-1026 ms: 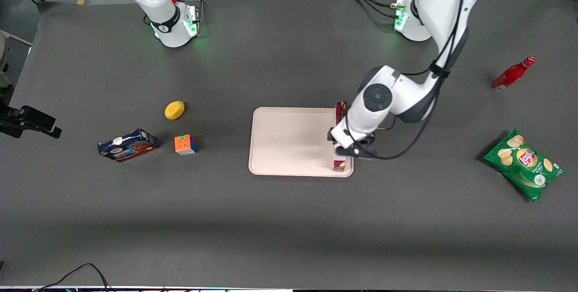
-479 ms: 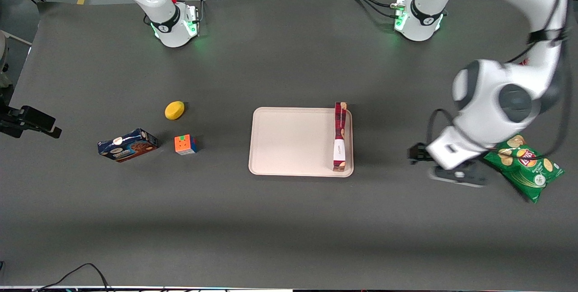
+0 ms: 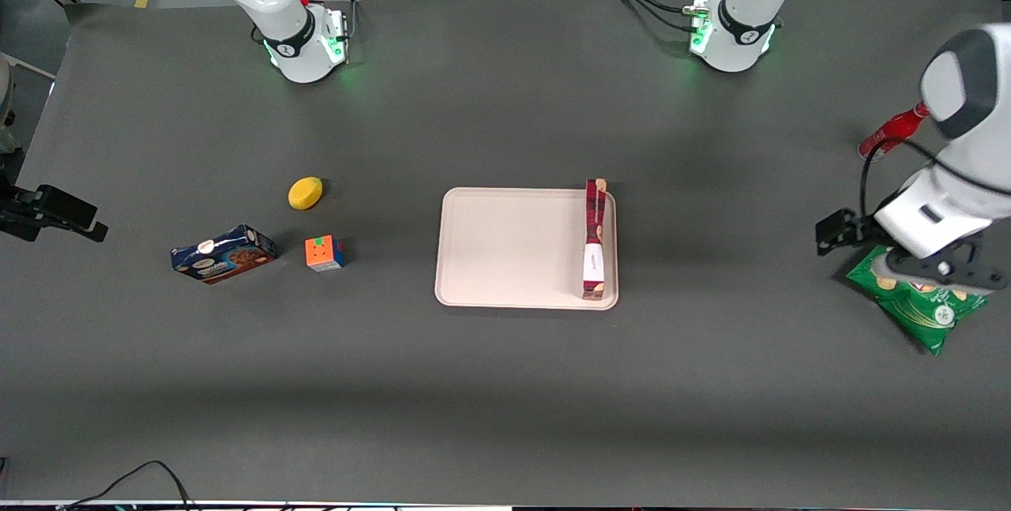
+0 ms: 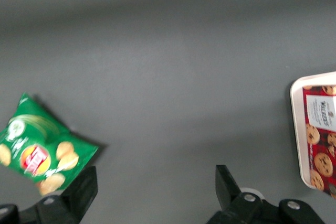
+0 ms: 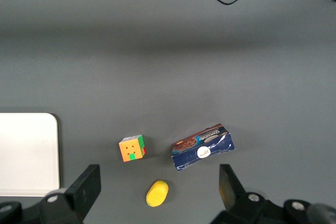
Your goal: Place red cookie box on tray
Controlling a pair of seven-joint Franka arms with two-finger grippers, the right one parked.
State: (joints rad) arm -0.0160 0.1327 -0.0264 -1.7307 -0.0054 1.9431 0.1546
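Red cookie box [image 3: 594, 238] lies on tray [image 3: 505, 246], along edge toward working arm. Gripper [image 3: 936, 266] above chip bag [image 3: 920, 302], well apart from tray, jaws apart, empty. Placement looks done; nothing left but parking arm.

Readable text: none. Chip bag [image 4: 39, 153] carries a red-and-yellow brand roundel, lettering illegible; red cookie box [image 4: 320, 148] label print illegible.

red cookie box [image 3: 594, 236]: printed carton | tray [image 3: 505, 246]: smooth matt plastic | gripper [image 4: 155, 192]: black plastic
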